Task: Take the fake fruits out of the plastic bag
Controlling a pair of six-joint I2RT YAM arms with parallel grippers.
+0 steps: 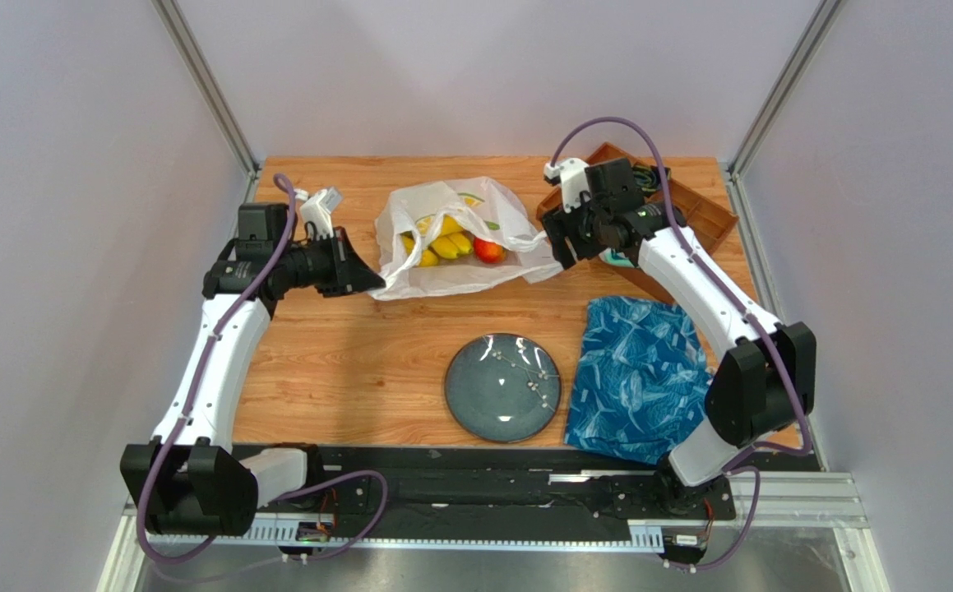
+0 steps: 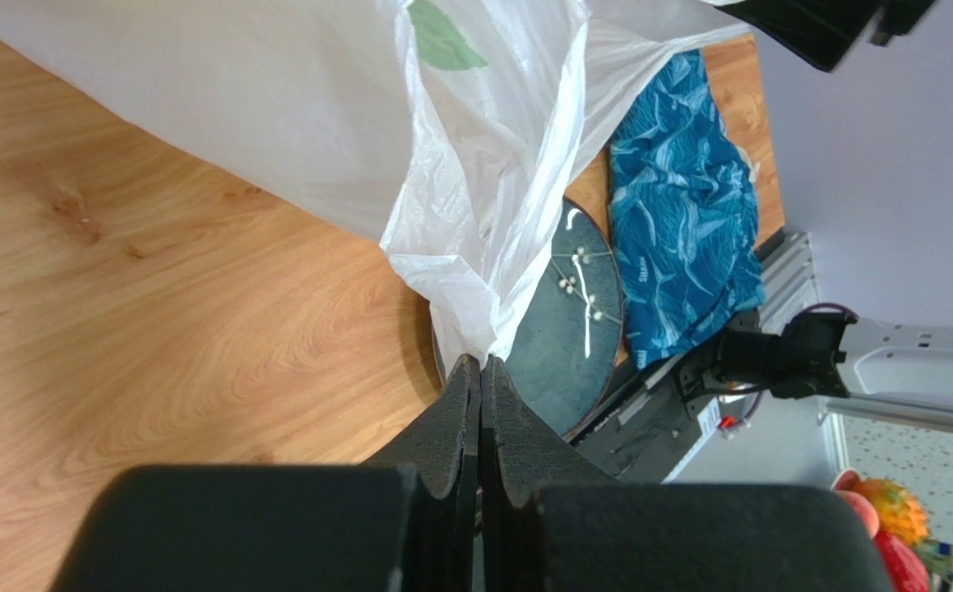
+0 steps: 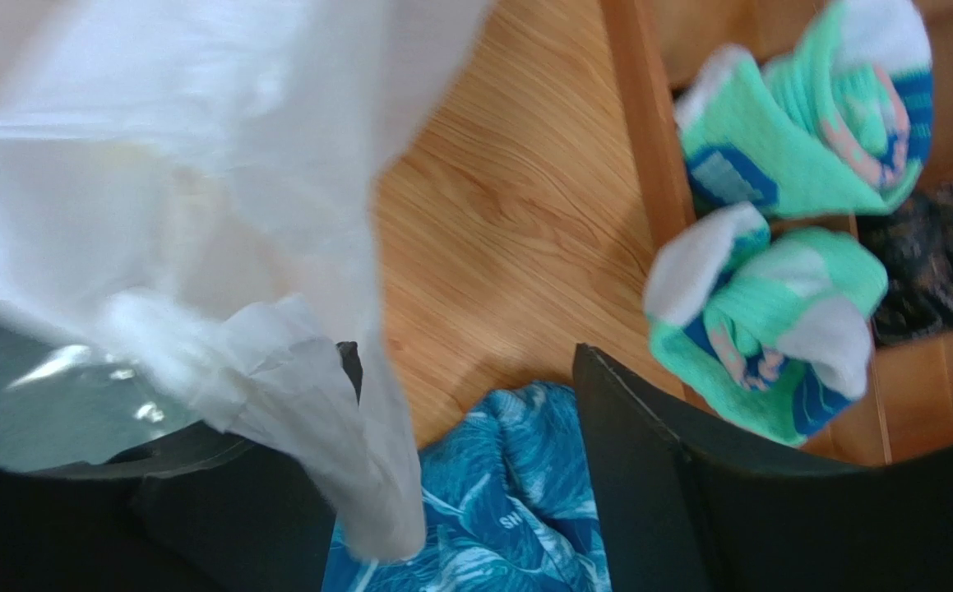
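Plastic bag (image 1: pixel 444 279) holding fake fruits (image 1: pixel 450 244), left gripper (image 2: pixel 481 366) pinching it, right gripper (image 3: pixel 469 376) parted.

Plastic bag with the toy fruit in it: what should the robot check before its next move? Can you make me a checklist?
1. Left gripper grips the plastic bag: ok, shut on its edge.
2. Right gripper grips the bag: not ok, jaws apart, film only draped over one finger.
3. Fruit out of the bag: not ok, bananas and red fruit lie inside.
4. Bag mouth wide enough to reach in: cannot tell.
5. Socks out of the way: ok, in the wooden tray, apart from the bag.
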